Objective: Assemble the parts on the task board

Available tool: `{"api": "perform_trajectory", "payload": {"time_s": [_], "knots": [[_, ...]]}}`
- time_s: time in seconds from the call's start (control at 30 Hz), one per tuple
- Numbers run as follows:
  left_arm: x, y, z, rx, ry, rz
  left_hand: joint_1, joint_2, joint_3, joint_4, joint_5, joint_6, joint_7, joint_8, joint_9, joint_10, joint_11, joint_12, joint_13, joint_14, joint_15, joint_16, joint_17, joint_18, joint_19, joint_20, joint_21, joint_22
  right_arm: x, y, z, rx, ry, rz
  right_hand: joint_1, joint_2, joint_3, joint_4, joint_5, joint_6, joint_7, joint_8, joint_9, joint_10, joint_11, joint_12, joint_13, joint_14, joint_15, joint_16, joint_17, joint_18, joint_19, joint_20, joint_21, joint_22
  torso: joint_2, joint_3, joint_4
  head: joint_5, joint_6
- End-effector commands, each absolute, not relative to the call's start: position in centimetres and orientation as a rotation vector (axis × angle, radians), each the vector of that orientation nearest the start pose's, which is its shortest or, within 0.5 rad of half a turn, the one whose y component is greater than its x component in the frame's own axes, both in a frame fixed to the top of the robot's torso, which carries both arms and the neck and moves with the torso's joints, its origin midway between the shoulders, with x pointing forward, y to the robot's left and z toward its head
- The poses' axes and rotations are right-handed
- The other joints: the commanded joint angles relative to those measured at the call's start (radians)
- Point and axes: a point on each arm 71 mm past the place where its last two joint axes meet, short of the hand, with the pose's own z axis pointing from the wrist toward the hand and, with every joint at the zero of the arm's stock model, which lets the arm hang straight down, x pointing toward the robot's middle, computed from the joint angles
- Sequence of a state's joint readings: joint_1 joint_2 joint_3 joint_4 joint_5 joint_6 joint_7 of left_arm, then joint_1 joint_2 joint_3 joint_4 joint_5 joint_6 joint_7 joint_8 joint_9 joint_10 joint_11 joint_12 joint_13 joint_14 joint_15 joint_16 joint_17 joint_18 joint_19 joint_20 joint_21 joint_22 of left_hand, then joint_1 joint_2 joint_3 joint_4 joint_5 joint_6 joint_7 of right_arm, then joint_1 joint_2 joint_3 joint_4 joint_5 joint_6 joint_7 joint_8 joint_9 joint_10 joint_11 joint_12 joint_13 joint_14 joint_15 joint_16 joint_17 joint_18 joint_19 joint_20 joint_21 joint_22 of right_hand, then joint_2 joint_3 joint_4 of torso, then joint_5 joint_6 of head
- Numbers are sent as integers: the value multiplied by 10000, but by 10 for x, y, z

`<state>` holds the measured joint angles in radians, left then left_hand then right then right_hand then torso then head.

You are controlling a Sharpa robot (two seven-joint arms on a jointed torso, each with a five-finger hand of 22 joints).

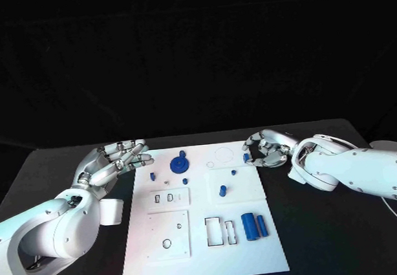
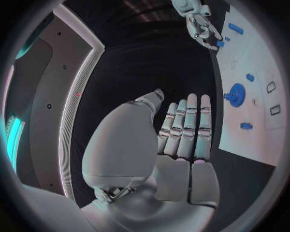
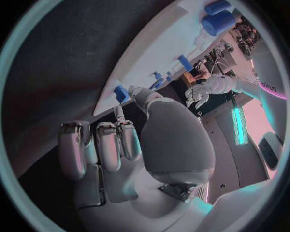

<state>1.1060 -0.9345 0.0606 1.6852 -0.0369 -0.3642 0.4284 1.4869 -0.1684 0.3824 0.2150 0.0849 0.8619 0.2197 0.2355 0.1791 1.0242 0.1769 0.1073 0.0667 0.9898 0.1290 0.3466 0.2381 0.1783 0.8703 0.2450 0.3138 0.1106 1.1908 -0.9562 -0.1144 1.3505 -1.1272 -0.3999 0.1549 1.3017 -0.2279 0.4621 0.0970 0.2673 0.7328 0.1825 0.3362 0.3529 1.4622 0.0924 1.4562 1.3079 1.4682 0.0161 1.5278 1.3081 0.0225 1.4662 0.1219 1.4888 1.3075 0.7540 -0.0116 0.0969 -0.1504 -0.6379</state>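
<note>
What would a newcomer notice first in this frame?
The white task board in the middle of the black table, dotted with small blue parts: a round gear-like one near its far edge and two cylinders lying side by side nearer the robot. Then the two silver hands at its far corners: the left hand with straight fingers, the right hand curled by a blue part.

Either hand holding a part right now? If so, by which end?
Left hand holds nothing. Right hand touches a small blue part at the task board edge; a hold cannot be told.
</note>
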Motion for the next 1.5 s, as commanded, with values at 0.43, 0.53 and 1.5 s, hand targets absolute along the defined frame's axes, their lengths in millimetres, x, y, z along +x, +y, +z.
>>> {"api": "perform_trajectory", "payload": {"time_s": [0.43,0.53,1.5], "knots": [[457,211,-168,-11093,13582,-16235,-113,-36,70,-25,-28,32,165,-55,-15,100,10,-66,0,30,-8,59,22,53,49,15,44,-20,496,-306,-223,1430,16697,6618,-174,246,41,46,-157,575,-68,171,65,173,-25,156,1502,772,14,88,1542,6,447,32,117,1960,6,1,-5,26,-82],[457,212,-168,-11103,13575,-16203,-113,-36,70,-25,-28,32,165,-55,-15,100,10,-66,0,30,-8,59,22,53,49,15,44,-20,497,-306,-224,1403,16647,6556,-175,262,51,47,-159,590,-71,174,65,183,-28,168,1515,773,11,89,1546,4,451,30,122,1965,-6,-2,-10,17,-108],[459,217,-169,-11163,13556,-16034,-121,-37,80,-27,-29,34,166,-57,-16,105,11,-72,1,28,-8,59,26,53,50,15,43,-23,497,-306,-218,1817,15854,7000,-167,862,373,13,-257,1544,-398,636,223,467,-302,457,1833,835,-220,173,1792,-86,695,-159,401,2243,-3,-1,-20,29,-122]]}}
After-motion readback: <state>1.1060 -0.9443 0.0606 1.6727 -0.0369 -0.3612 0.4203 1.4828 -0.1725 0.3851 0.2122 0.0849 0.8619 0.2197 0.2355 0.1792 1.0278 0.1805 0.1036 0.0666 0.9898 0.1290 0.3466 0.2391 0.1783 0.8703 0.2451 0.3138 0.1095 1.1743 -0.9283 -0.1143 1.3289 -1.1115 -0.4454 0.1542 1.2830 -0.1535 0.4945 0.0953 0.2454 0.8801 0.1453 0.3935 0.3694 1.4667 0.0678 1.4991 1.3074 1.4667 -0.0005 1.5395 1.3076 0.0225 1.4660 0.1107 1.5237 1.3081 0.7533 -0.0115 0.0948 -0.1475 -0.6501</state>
